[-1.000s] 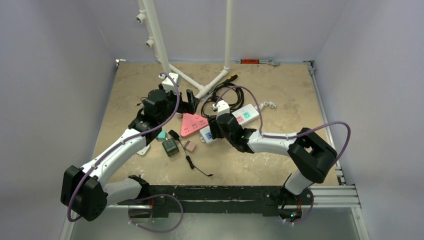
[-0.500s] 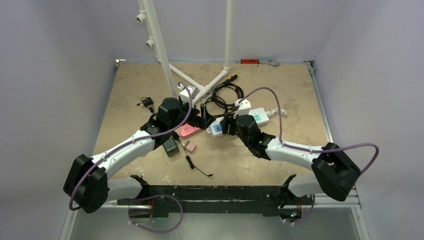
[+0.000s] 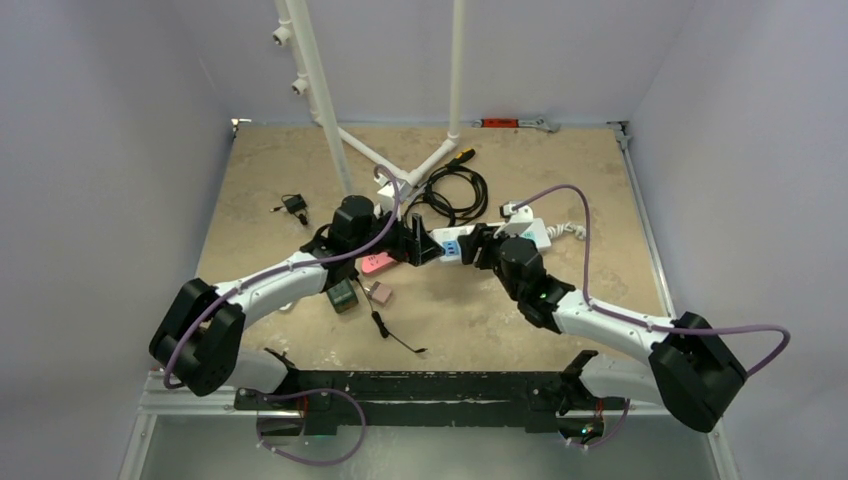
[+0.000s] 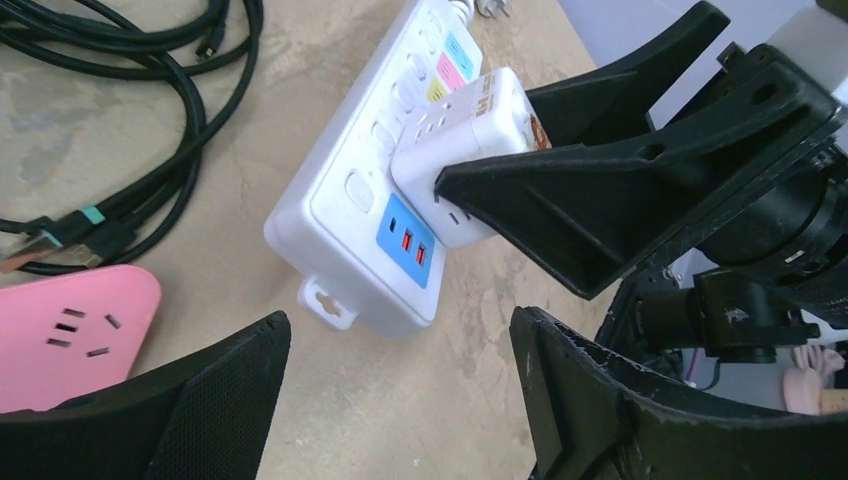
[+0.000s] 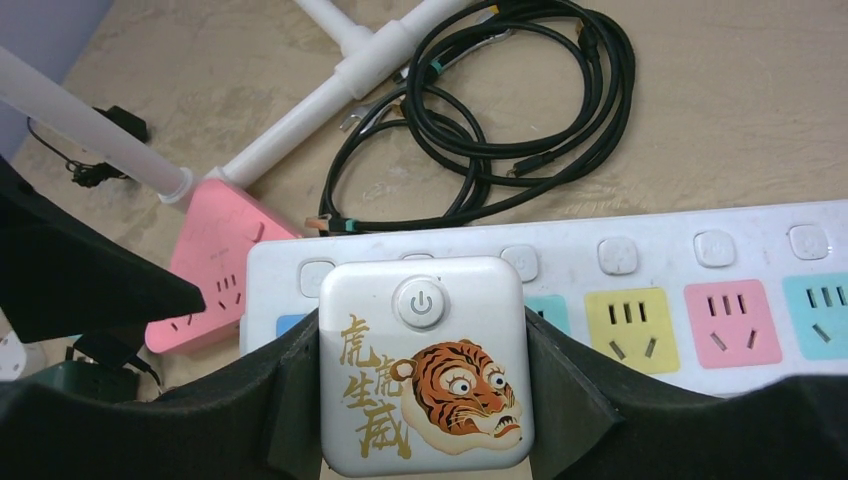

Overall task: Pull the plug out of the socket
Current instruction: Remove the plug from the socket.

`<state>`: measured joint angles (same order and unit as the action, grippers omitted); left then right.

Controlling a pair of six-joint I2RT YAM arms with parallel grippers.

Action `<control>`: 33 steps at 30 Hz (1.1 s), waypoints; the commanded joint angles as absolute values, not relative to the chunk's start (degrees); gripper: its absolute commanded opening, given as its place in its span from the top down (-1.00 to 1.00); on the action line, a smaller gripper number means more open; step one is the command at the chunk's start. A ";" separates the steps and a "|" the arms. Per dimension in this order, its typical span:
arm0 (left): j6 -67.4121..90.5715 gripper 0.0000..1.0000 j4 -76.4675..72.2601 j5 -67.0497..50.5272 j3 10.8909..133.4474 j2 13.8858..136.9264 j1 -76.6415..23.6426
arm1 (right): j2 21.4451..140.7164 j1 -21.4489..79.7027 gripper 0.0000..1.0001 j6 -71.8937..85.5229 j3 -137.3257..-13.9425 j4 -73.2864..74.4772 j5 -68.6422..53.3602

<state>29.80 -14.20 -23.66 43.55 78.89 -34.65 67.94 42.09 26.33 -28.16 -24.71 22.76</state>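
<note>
- My right gripper (image 5: pixel 425 400) is clamped on the white plug (image 5: pixel 425 330), the cube with the tiger sticker. One black finger presses each side face, and the power button sits just above the pads.
- The plug is seated in the white power strip (image 5: pixel 620 250), at its end socket beside the yellow one, so the task's step is not yet done.
- My left gripper (image 4: pixel 400 400) has its fingers (image 4: pixel 215 395) spread wide and holds nothing. The strip's blue USB end lies just ahead of the gap and touches neither finger.
- Main risk: nothing pins the strip. If I pull now, I judge the whole strip will lift with the plug instead of separating.
- The right gripper's finger overhangs the strip just past my left fingertips. Closing the left too far forward could pinch that finger or knock the plug sideways.
- The plug's faces look smooth. A tilted pull could let the pads slide off, or bind the prongs.
- Outward, a pink power strip (image 4: pixel 70 330) lies beside my left finger and coiled black cables (image 5: pixel 520 110) lie beyond the strip. A dragged strip could snag them.
</note>
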 commanded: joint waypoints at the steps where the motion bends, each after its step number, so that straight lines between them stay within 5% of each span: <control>1: 33.56 -0.59 -19.49 -29.12 44.20 80.58 -34.80 | 63.73 41.68 1.00 29.04 -27.27 -32.55 24.37; 10: 35.32 -0.56 -20.06 -31.21 44.80 83.35 -34.77 | 60.39 41.64 1.00 29.26 -25.38 -34.58 23.37; 24: 37.97 -0.13 -23.73 -36.06 45.02 87.11 -34.74 | 58.66 41.65 1.00 29.10 -23.22 -38.10 20.08; 33: 38.50 -0.10 -24.70 -37.34 45.26 87.83 -34.81 | 59.66 41.60 1.00 28.44 -22.81 -39.46 19.80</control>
<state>37.98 -21.78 -35.51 43.59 87.33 -34.63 60.60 41.76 27.99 -22.41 -30.96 20.84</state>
